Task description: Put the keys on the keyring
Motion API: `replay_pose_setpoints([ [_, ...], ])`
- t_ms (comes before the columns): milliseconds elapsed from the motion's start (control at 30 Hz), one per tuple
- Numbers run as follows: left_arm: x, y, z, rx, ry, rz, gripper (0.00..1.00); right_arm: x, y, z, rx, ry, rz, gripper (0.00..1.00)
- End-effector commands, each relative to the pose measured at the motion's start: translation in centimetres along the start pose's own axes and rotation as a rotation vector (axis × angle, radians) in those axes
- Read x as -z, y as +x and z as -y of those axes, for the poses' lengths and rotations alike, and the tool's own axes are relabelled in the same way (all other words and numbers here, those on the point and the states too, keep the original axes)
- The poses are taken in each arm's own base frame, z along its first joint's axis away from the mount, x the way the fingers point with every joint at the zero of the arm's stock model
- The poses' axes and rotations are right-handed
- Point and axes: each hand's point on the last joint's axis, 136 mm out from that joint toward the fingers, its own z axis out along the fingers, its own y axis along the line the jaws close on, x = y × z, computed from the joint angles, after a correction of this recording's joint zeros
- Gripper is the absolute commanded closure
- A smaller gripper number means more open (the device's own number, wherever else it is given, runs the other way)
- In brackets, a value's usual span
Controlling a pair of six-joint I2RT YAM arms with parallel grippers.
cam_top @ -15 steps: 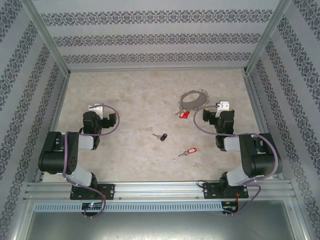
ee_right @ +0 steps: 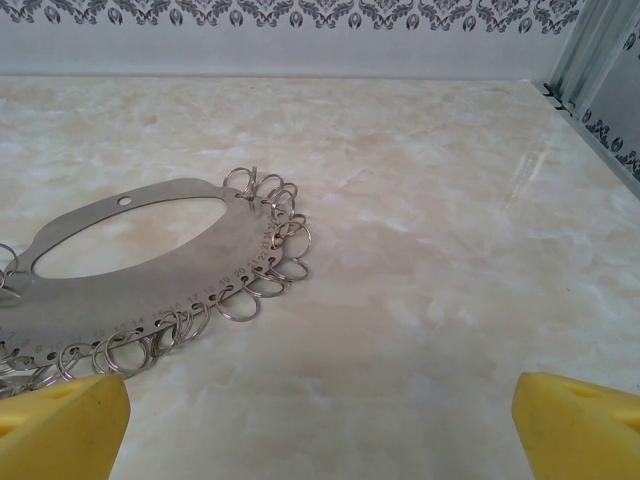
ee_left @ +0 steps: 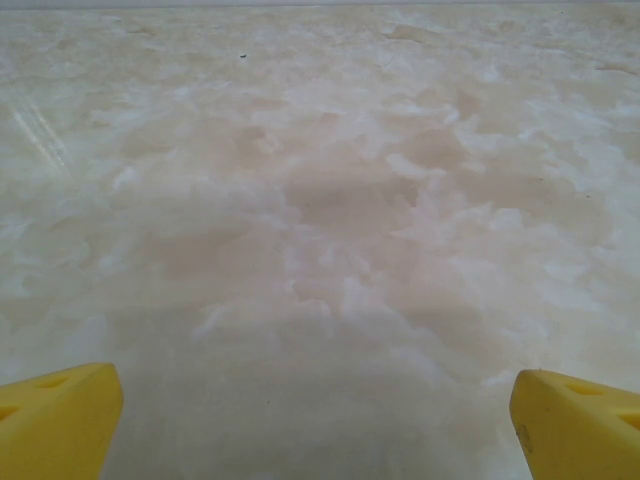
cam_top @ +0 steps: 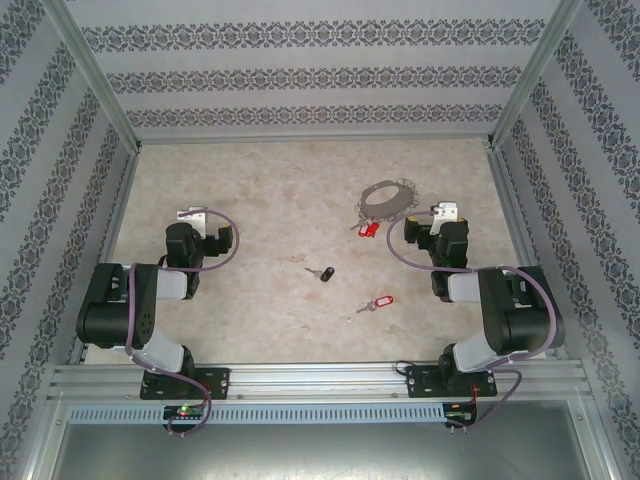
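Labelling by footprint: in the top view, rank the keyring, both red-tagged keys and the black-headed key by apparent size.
1. keyring, clearly largest.
2. red-tagged key by the keyring and lower red-tagged key: look alike, unranked.
3. black-headed key, slightly smaller.

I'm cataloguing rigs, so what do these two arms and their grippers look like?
Both the left arm and right arm are black with grey link sections and a looping purple cable. The left gripper and right gripper have bright yellow wedge fingertips.
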Motion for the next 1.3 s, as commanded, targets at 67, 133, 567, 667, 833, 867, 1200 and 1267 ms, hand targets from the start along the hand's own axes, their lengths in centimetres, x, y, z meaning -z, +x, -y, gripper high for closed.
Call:
replay_pose_setpoints([
  [67,-0.1,-1.2,0.4,-0.009,0.005,0.031,0.00,-0.2,-1.2,0.0,-0.013,-0.011,0.025,0.02],
  [133,-0.1,-1.2,0.4,-0.009,0.005,0.032,0.00,-0.2,-1.2,-0.1,-0.011,-0.020,0.025,0.02],
  [567,0.9,-1.8,0.4,-0.006,0.003,0.072,0.00,0.0,-2.0,-0.7,0.002,-0.052,0.034,0.02],
  [667,1.9,-3.2,0.1,0.013,-0.012,0.058,0.00,0.4,-3.4,-0.2,-0.027,-0.020,-0.021,0.02],
  [833,3.9,-5.0,0.2,0.074,-0.008,0.053,0.01,1.0,-4.6,1.5,-0.157,0.088,-0.122,0.02],
  [867,4.4,-5.5,0.3,0.088,-0.005,0.070,0.00,1.1,-4.8,1.5,-0.184,0.091,-0.142,0.02],
  [1200,6.0,-6.1,-2.1,0.433,-0.165,-0.059,0.01,-0.6,-6.1,-4.4,-0.486,-0.239,-0.394,0.02],
  [1267,5.6,-5.3,-1.5,0.457,-0.144,-0.128,0.01,-1.3,-6.3,-6.2,-0.519,-0.329,-0.447,0.09],
])
